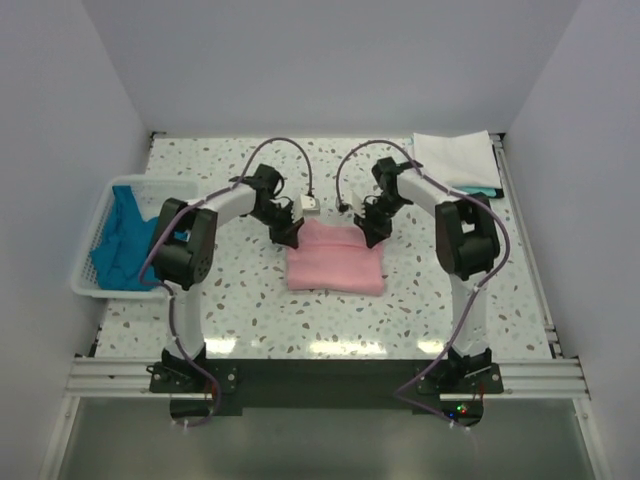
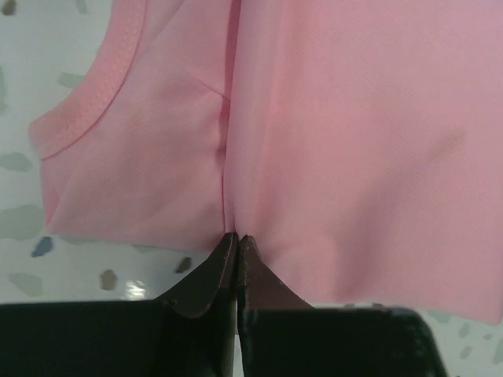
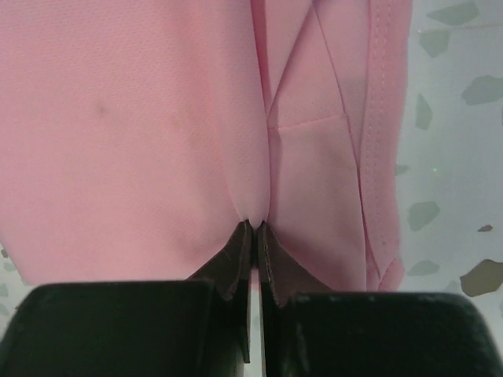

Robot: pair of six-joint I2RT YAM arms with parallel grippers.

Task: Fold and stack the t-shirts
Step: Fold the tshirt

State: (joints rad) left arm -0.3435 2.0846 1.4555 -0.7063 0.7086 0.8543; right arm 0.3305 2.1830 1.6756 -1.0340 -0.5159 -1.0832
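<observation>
Wrist views: left fingers (image 2: 206, 284) and right fingers (image 3: 234, 263) each clamp the edge of the pink t-shirt (image 2: 346, 141).

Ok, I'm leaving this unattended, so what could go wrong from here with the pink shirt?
The left gripper and right gripper each pinch just a small tuck of the pink t-shirt, so it may slip out once lifted. They may also hold only some layers, letting the fold fall open.
</observation>
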